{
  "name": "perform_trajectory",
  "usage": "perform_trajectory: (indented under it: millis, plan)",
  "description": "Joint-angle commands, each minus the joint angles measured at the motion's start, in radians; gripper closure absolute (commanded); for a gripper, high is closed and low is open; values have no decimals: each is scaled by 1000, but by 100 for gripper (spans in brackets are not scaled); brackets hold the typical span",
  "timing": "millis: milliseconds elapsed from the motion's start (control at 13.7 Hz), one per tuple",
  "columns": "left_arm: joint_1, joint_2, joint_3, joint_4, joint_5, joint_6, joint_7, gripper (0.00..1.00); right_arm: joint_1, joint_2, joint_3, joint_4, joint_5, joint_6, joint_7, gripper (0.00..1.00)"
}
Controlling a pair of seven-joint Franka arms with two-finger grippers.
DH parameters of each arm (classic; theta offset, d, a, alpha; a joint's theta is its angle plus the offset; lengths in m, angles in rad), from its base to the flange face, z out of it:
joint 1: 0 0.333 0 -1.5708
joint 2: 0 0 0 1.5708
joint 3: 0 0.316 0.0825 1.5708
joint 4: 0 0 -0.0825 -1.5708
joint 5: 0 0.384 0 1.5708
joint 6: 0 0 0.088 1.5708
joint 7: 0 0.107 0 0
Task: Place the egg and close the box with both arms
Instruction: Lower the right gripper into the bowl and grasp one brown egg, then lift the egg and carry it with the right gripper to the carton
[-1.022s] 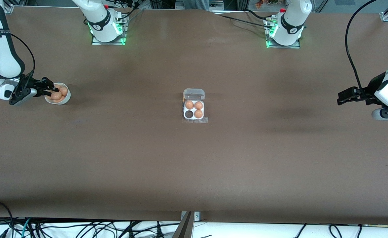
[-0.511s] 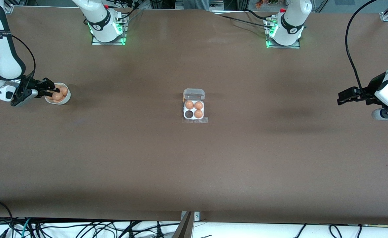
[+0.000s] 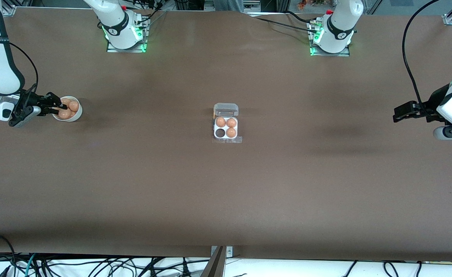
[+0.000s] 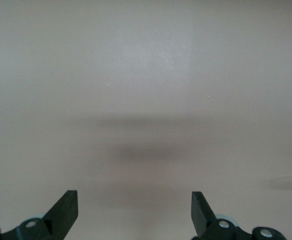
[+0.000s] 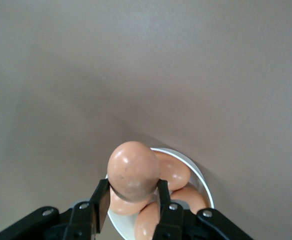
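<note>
My right gripper (image 3: pixel 61 107) is shut on an orange-brown egg (image 5: pixel 133 170) and holds it just above the round white bowl (image 3: pixel 76 115) at the right arm's end of the table. In the right wrist view the egg sits between the two black fingers (image 5: pixel 100 198), over the bowl (image 5: pixel 198 176). The clear box (image 3: pixel 226 129) lies open at the table's middle, with three eggs, one vacant cell (image 3: pixel 220 133) and its lid (image 3: pixel 226 109) folded back. My left gripper (image 3: pixel 397 114) waits open over bare table at the left arm's end; its own view shows it (image 4: pixel 135 207) with nothing in it.
The white bowl holds several more eggs (image 5: pixel 172 172). The two arm bases (image 3: pixel 125 36) (image 3: pixel 330 38) glow green along the table edge farthest from the front camera. Cables hang below the table's near edge.
My right gripper has risen slightly and drawn back from the bowl with the egg in its fingers. The left arm has not moved.
</note>
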Motion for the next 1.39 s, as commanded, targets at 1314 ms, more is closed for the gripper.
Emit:
perform_trajectory:
  millis: [1314]
  plan:
    - [3,-7,-4,14,20,-19,6,0,286,290,225,372,657,-101,-126,78]
